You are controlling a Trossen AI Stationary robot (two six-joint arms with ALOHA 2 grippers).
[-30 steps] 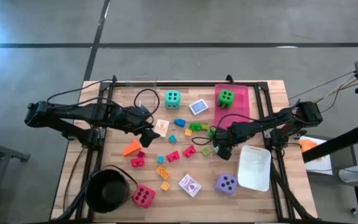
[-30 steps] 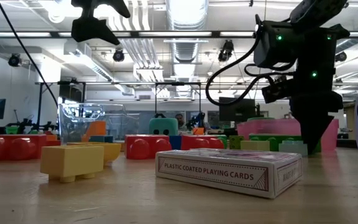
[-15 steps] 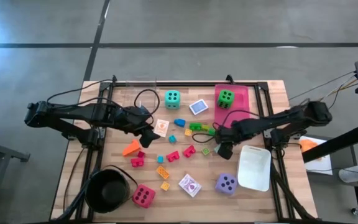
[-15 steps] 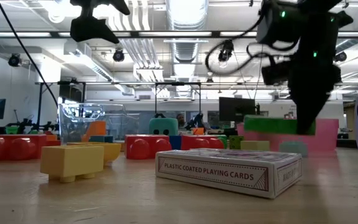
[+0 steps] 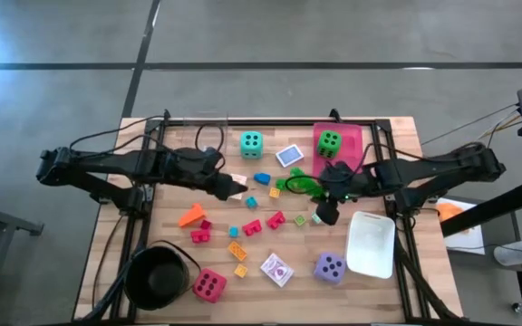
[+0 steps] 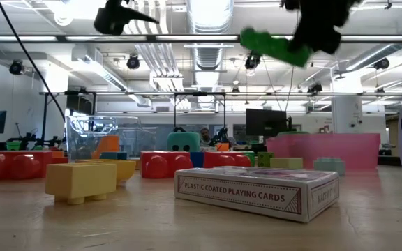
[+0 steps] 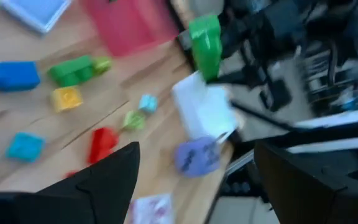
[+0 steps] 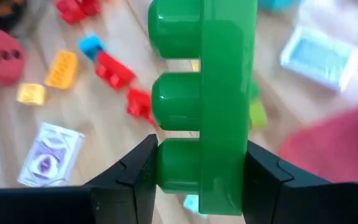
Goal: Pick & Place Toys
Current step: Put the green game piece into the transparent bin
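Desk (image 5: 397,136): wooden top, toys scattered across the middle.

White tray (image 5: 371,243) sits at the right side of the desk; pink tray (image 5: 352,156) at the far edge with the green die (image 5: 330,142) on it. Round black pot (image 5: 157,274) at the near-left corner.

Other dice: teal die (image 5: 251,142) at the far edge left of the pink tray, purple die (image 5: 330,266) near edge just left of the white tray, pink-red die (image 5: 208,285) near edge just right of the pot.

Right gripper (image 5: 318,187) is over mid-desk, lifted clear of the surface, clamped on a long green block (image 8: 204,102); studs stick out sideways between the fingers in the right wrist view. In the low view the block hangs tilted, well above the desk.

Left gripper (image 5: 227,184) is over the left-centre of the desk, raised, fingers apart, nothing between them. It sits above or beside a white picture card (image 5: 239,183); contact unclear, probably not touching.

Card box (image 6: 257,192) lies flat near the front edge. Blue-backed card (image 5: 288,156) lies between the teal die and the pink tray.

Small blocks on the desk: orange wedge (image 5: 190,215), red blocks (image 5: 254,226), yellow blocks (image 5: 236,250), blue block (image 5: 263,177).
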